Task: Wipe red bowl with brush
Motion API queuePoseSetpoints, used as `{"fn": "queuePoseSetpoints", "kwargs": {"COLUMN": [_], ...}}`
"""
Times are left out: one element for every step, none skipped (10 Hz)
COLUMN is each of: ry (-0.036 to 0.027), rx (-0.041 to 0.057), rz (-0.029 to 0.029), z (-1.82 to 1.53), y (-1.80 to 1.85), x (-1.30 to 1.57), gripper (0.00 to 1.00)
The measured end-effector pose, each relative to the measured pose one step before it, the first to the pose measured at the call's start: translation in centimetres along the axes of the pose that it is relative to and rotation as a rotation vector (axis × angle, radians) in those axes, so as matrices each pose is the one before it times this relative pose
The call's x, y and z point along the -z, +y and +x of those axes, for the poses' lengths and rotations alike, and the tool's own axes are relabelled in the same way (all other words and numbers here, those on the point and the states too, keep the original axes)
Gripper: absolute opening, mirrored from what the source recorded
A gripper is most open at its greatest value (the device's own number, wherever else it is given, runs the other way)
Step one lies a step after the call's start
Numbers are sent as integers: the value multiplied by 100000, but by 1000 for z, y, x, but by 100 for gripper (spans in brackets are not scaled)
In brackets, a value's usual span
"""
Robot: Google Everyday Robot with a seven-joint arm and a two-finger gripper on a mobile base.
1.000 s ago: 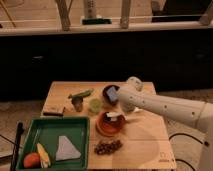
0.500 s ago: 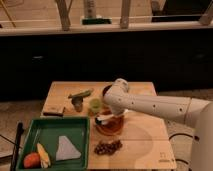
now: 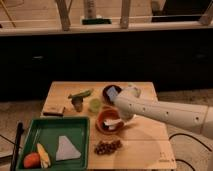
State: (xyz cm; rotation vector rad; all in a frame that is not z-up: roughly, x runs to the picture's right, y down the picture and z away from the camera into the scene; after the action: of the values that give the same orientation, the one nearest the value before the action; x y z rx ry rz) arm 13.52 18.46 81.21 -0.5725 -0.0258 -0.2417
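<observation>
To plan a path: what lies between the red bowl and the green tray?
In the camera view, only bare table separates red bowl from green tray; the tool is over the bowl.

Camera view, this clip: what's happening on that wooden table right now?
A white robot arm reaches in from the right over the wooden table. Its hand sits low over the round orange-red bowl, where a slim white-handled brush lies across the inside, so wiping appears to be under way. A smaller dark bowl stands just behind, a green tray to the left, and a cluster of dark grapes in front.
</observation>
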Motion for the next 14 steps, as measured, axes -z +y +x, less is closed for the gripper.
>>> {"fn": "queuePoseSetpoints", "kwargs": {"ry": [875, 725, 1211, 291, 209, 107, -172, -131, -175, -638, -473, -605, -1051, -833], "rx": [-2292, -1488, -1899, -1057, -442, -5, 1108, 1364, 1737, 2589, 3058, 2101, 2438, 944], "rz": [-258, 145, -374, 393, 472, 444, 629, 275, 2, 84, 70, -486, 124, -538], "z": [1294, 716, 612, 86, -23, -330, -808, -896, -1065, -1011, -1107, -844, -858, -299], "y": [362, -145, -489, -909, -858, -1068, -839, -572, -515, -301, 92, 550, 891, 1153], "x": [-43, -55, -225, -161, -21, -29, 23, -4, -36, -18, 69, 75, 253, 197], "gripper": [3, 3, 3, 3, 3, 3, 3, 3, 3, 3, 3, 3, 3, 3]}}
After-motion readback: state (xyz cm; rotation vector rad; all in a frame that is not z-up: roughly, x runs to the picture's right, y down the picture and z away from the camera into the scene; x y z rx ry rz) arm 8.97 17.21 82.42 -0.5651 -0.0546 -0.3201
